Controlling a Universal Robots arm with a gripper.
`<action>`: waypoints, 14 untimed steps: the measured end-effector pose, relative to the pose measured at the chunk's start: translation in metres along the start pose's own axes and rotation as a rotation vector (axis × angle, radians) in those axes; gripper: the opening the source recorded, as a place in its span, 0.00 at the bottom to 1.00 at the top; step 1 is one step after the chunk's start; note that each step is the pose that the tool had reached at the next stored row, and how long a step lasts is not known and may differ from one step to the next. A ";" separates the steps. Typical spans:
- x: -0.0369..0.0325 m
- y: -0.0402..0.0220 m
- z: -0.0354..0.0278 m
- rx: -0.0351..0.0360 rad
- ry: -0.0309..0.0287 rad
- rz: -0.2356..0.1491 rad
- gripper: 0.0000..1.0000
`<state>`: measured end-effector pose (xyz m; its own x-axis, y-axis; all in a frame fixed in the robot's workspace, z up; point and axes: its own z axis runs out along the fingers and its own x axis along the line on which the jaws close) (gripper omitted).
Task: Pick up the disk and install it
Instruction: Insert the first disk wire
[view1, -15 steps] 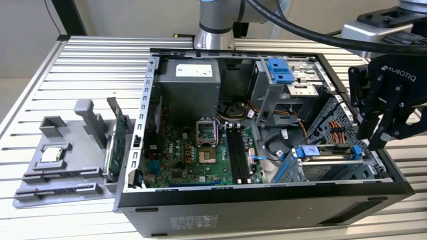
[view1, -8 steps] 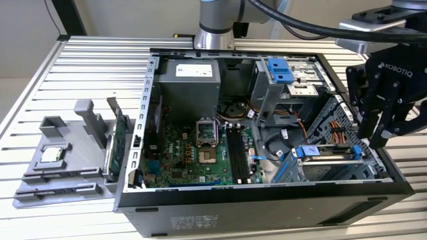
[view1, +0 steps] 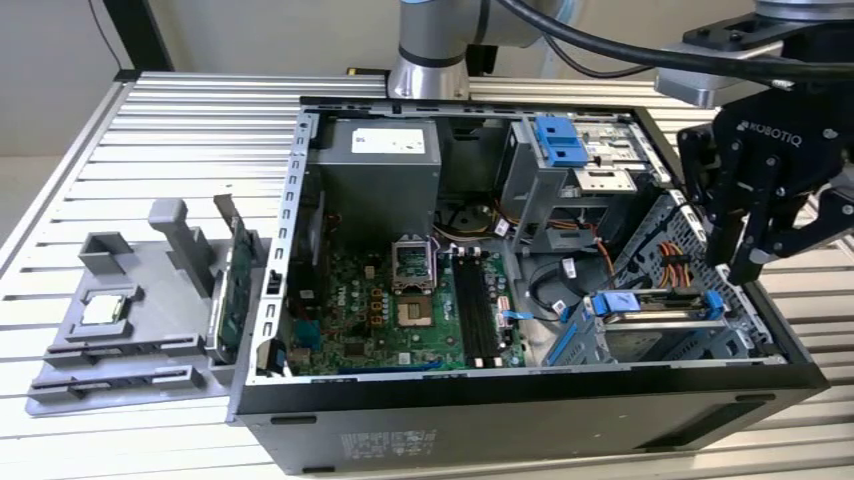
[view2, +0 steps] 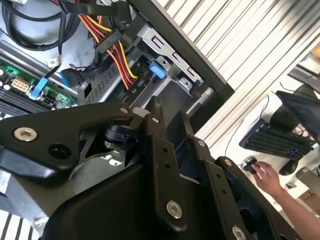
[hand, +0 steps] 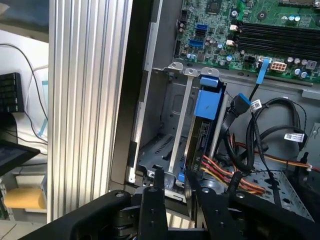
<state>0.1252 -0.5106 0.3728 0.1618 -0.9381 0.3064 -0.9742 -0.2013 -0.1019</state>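
Note:
The disk (view1: 654, 305) stands on edge in the drive cage at the exterior view's lower right of the open computer case (view1: 534, 400), with blue carrier rails at both ends. In the first wrist view the disk (hand: 201, 142) sits in a cage slot under its blue carrier end, with orange and yellow cables beside it. My gripper (view1: 743, 272) hangs above and to the exterior view's right of the disk, over the case wall, not touching it. In both wrist views the black fingers (hand: 152, 200) (view2: 156, 130) stand a narrow gap apart with nothing between them.
A blue latch (view1: 558, 140) sits on the upper bay. The motherboard (view1: 400, 300) fills part of the case floor. At the exterior view's left a grey fixture (view1: 160, 340) holds a small square chip (view1: 107, 310) and an upright green card (view1: 240, 290). A person's hand (view2: 262, 175) rests near a keyboard (view2: 275, 140).

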 end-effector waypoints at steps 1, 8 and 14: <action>-0.0006 0.0004 0.0008 0.0038 -0.0011 -0.011 1.00; -0.0090 0.0010 0.0018 0.0271 -0.0081 -0.080 1.00; -0.0214 -0.0011 -0.0011 0.0380 -0.0059 -0.112 1.00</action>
<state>0.1227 -0.4899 0.3674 0.2700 -0.9108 0.3123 -0.9434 -0.3151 -0.1033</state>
